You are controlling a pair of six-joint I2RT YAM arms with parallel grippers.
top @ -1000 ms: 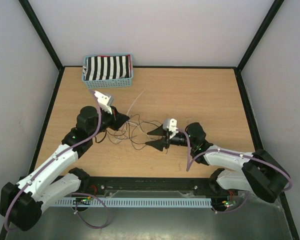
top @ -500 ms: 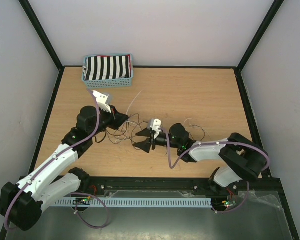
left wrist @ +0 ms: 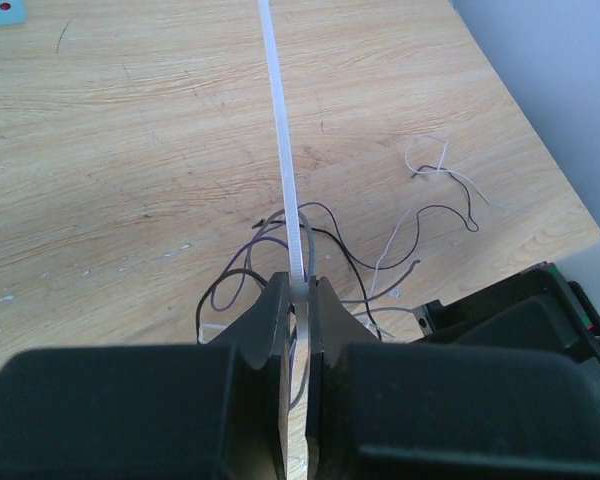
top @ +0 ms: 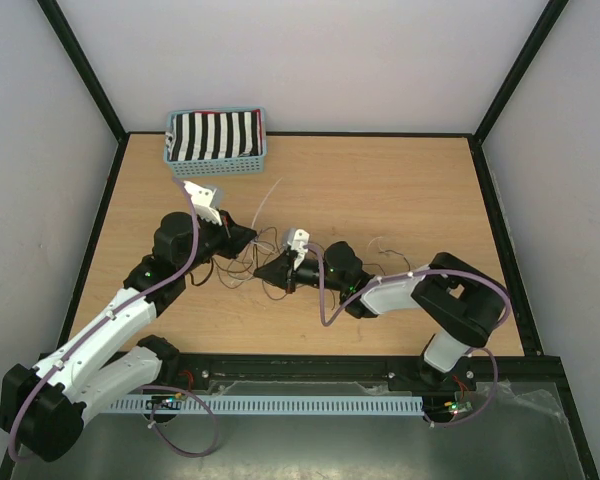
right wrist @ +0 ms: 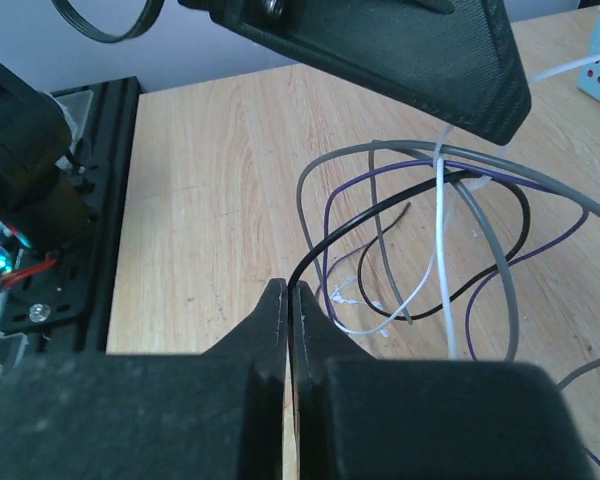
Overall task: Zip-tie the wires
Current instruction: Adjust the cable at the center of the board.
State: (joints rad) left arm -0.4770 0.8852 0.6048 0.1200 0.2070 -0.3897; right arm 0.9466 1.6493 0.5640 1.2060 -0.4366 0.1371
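The wires lie in a loose tangle of black, grey, purple and white loops at the table's middle. My left gripper is shut on a white zip tie, whose strap points away across the table. The wires curl just beyond its tips. From the right, my right gripper reaches into the tangle. In the right wrist view its jaws are shut beside a black wire, which rises beyond them into the loops. The left gripper's finger hangs above those loops.
A blue basket holding a black-and-white striped cloth stands at the back left. A few separate thin wires lie to the right of the tangle, beside the right arm. Black frame rails edge the table.
My right arm has stretched left into the tangle, and its jaws have gone from open to shut beside the black wire. The left arm has stayed put.
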